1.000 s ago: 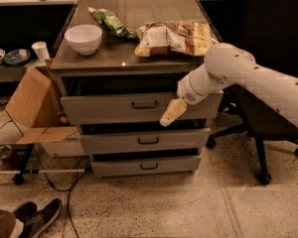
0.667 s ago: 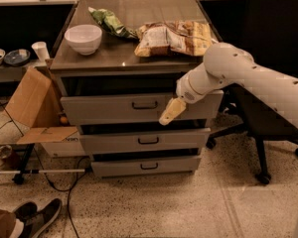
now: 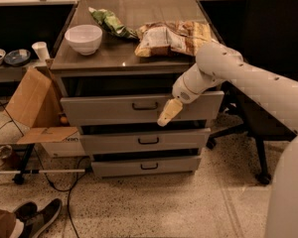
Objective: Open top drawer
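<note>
Camera view: the top drawer (image 3: 104,110), the widest grey front in the cabinet, is sitting under the surface (image 3: 139,14), and as far as I can judge it is already partly pulled out. Its black loop handle (image 3: 145,105) is at the centre of the front. The tool (image 3: 168,113) is hanging just right of that handle, in front of the drawer face and tilting down to the left. Whether it is apart or together cannot be told here. The white arm (image 3: 248,83) is reaching in from the right, probably so the tool can come at the handle sideways and hook it without knocking anything above.

Above the handle, a white bowl (image 3: 83,37) is resting on the left of the surface and snack bags (image 3: 171,36) are lying to the right, both clear of a pull. The two shorter drawers (image 3: 114,144) are sitting below the handle.

Against a second ago, almost nothing is changing: the drawer front is staying where it was, and the tool is perhaps edging slightly closer to the handle.
</note>
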`<action>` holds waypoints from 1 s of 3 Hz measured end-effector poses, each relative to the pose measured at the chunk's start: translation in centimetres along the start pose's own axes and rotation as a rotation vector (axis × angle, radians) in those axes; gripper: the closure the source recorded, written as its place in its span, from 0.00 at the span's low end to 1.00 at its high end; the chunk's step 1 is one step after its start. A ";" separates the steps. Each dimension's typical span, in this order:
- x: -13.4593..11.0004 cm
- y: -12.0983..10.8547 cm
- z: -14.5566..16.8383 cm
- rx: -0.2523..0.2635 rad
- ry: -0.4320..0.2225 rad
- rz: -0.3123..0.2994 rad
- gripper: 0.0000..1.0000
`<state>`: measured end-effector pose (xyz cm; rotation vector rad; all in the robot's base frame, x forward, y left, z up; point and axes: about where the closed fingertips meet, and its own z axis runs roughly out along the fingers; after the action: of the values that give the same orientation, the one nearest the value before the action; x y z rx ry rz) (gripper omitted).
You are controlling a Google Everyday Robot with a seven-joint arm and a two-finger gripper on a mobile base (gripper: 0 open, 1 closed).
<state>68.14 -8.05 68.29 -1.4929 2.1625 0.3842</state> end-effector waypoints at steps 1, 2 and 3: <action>1.1 -0.1 0.5 -0.021 0.027 0.024 0.00; 2.4 -0.1 0.1 -0.021 0.050 0.047 0.16; 3.2 0.0 -0.5 -0.015 0.069 0.060 0.40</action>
<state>67.08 -10.90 67.02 -1.4718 2.2670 0.3752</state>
